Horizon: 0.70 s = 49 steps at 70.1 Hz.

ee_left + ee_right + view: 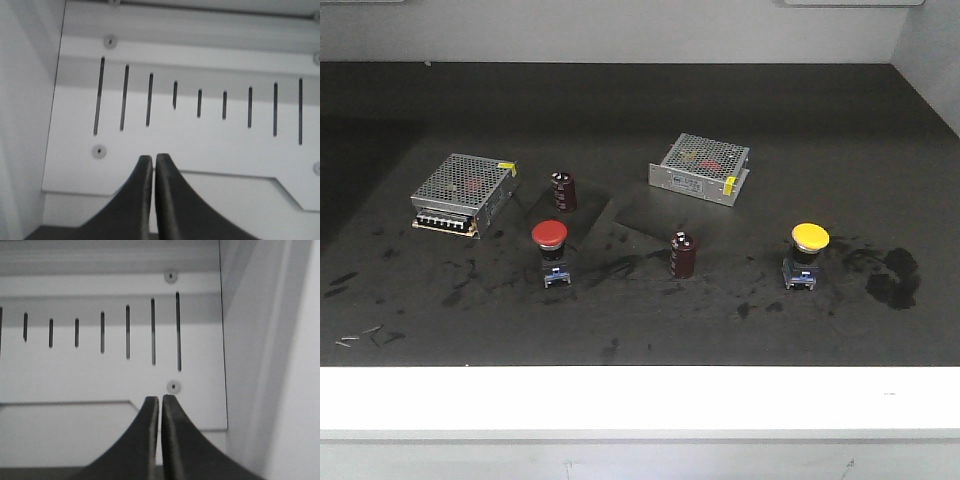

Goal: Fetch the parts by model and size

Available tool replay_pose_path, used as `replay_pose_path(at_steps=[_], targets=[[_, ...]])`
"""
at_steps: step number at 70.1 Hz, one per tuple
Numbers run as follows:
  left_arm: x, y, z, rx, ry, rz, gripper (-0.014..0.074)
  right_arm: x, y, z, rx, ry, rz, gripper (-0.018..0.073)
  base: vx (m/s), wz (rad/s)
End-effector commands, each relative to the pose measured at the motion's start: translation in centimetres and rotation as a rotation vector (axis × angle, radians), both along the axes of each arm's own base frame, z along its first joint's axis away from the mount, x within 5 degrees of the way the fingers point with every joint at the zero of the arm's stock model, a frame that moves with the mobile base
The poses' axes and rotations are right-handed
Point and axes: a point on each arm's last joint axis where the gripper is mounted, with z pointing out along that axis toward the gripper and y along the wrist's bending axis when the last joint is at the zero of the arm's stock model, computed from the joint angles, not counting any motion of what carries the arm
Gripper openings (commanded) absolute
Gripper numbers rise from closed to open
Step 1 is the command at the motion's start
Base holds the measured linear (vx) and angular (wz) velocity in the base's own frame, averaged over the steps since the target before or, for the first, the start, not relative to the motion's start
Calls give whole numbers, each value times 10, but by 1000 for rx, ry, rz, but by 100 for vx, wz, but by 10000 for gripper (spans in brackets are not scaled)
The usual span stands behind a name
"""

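Observation:
In the front view a red-capped push-button switch stands upright on the black table at left of centre. A yellow-capped push-button switch stands upright at the right. Both have a black body on a blue-grey base. No gripper shows in the front view. In the left wrist view my left gripper is shut and empty, facing a white slotted panel. In the right wrist view my right gripper is shut and empty, facing a like white slotted panel. Neither wrist view shows the switches.
Two silver perforated-metal boxes lie at the back, one at the left and one at the right. Two dark maroon capacitors stand near them, one behind the red switch, one between the switches. The table's white front edge runs along the bottom.

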Motion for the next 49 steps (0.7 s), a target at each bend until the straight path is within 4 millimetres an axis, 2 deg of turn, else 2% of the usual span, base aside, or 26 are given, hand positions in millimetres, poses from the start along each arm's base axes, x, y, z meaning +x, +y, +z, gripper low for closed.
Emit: replay_pose_path(at_steps=[1, 9, 15, 20, 27, 37, 43, 49], targets=[[10, 0, 40, -1, 9, -9, -6, 4, 0, 40, -26, -72, -16, -9, 0, 0], [37, 0, 62, -3, 115, -21, -6, 21, -1, 65, -23, -36, -15, -8, 0, 0], [55, 0, 66, -3, 182, -27, -6, 42, -2, 76, -14, 27, -13, -7, 0, 0], [73, 0, 61, -5, 241, -27, -3, 59, -3, 78, -11, 88, -12, -6, 0, 0], [94, 1, 52, -8, 330, -30, 4, 84, -4, 72, -4, 181, -10, -2, 0, 0], [122, 1, 34, -11, 486, -38, 54, 110, -3, 56, 3, 322, 2, 16, 0, 0], [133, 0, 23, -13, 578, -45, 117, 121, -2, 45, 3, 412, 12, 50, 0, 0], [139, 0, 14, -14, 658, -52, 226, 128, 0, 37, 25, 489, 31, 116, 0, 0]])
